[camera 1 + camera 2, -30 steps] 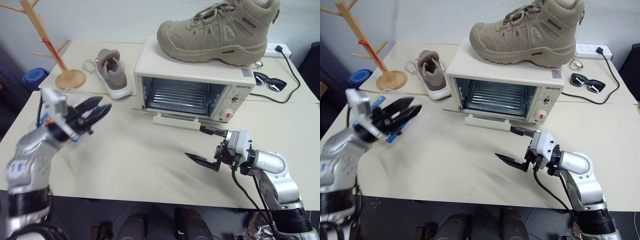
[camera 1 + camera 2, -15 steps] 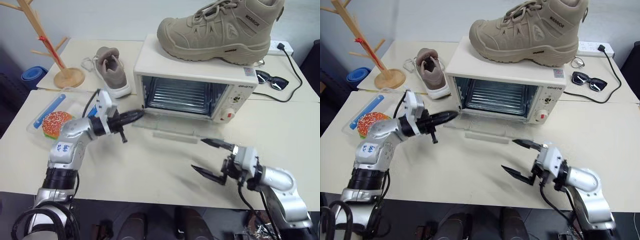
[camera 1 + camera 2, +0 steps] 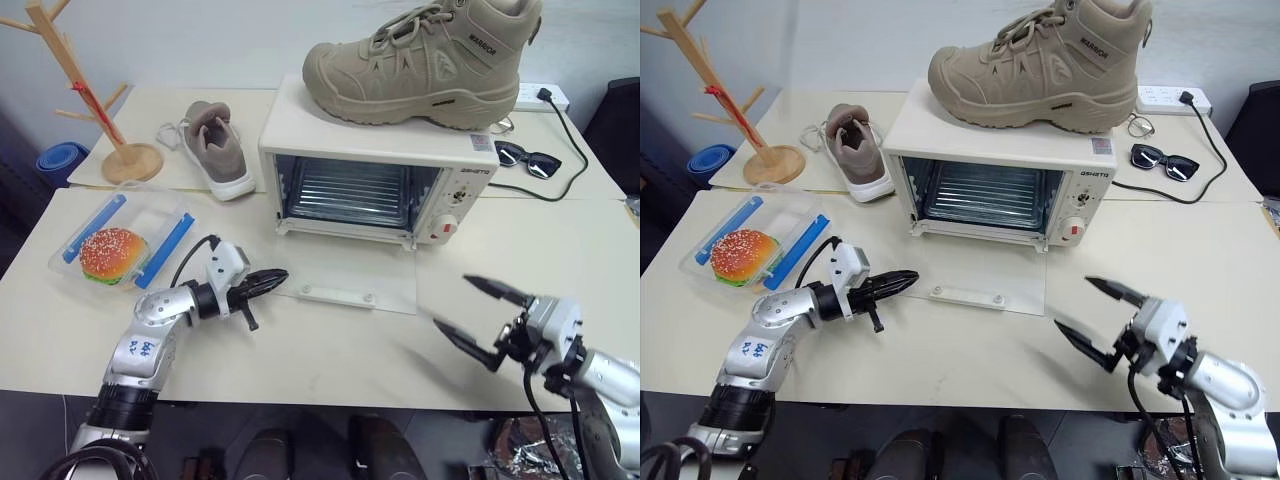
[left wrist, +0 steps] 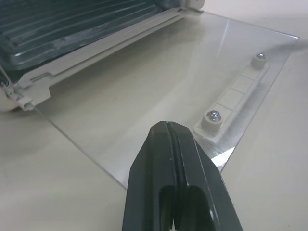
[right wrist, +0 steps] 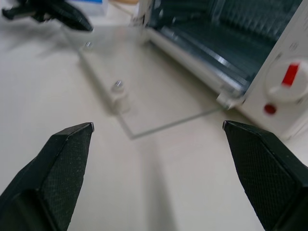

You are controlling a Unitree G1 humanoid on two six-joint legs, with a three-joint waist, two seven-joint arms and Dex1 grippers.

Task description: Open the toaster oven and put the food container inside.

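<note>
The cream toaster oven [image 3: 375,170] stands mid-table with its glass door [image 3: 350,278] swung down flat on the table and its wire rack showing. My left gripper [image 3: 281,274] is shut and empty, lying low, its tips at the door's near left corner beside the white bar handle [image 4: 236,98]. The food container [image 3: 150,205], clear with blue side clips and a sesame-bun burger [image 3: 108,255] in it, rests at the table's left, behind my left arm. My right gripper [image 3: 450,301] is wide open and empty, right of the door.
A tan boot [image 3: 420,55] sits on top of the oven. A grey sneaker [image 3: 212,150] and a wooden rack [image 3: 90,100] stand at the back left. Sunglasses [image 3: 525,160] and a black cable [image 3: 575,150] lie at the back right.
The oven door has swung from partly open to flat on the table. My left gripper shut, came in from the container and sank with the door. My right gripper drew off to the right.
</note>
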